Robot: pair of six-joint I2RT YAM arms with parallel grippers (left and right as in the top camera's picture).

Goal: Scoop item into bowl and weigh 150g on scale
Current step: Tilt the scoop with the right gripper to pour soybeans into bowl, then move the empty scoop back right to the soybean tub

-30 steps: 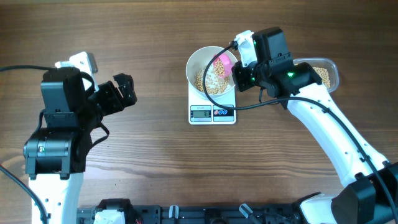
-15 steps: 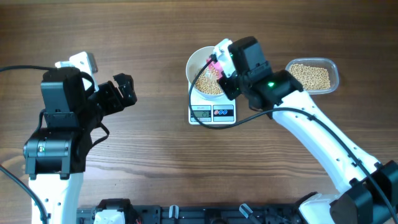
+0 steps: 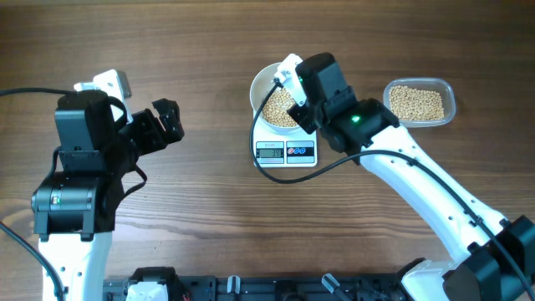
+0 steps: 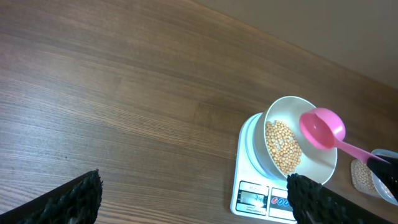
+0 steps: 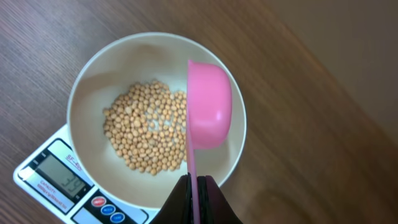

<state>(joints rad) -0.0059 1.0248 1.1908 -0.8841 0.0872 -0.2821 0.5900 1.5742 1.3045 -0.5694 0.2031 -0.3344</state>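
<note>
Pouring step, by appearance: pink scoop (image 5: 208,106) clamped in right gripper (image 5: 198,186), tipped over bowl (image 5: 155,46) on scale (image 5: 37,163); beans (image 5: 146,137) heaped in bowl. Left gripper (image 3: 165,122) spread wide, empty. Next, likely: display (image 5: 55,177) to be read, tub (image 3: 418,102) scooped if short.

Brown wooden table (image 3: 209,217), grain running sideways. Resting on it just below the right fingers (image 5: 210,198), a white scale (image 3: 286,152); well to the right of them, a clear tub (image 3: 418,102) of beans (image 3: 416,104).
</note>
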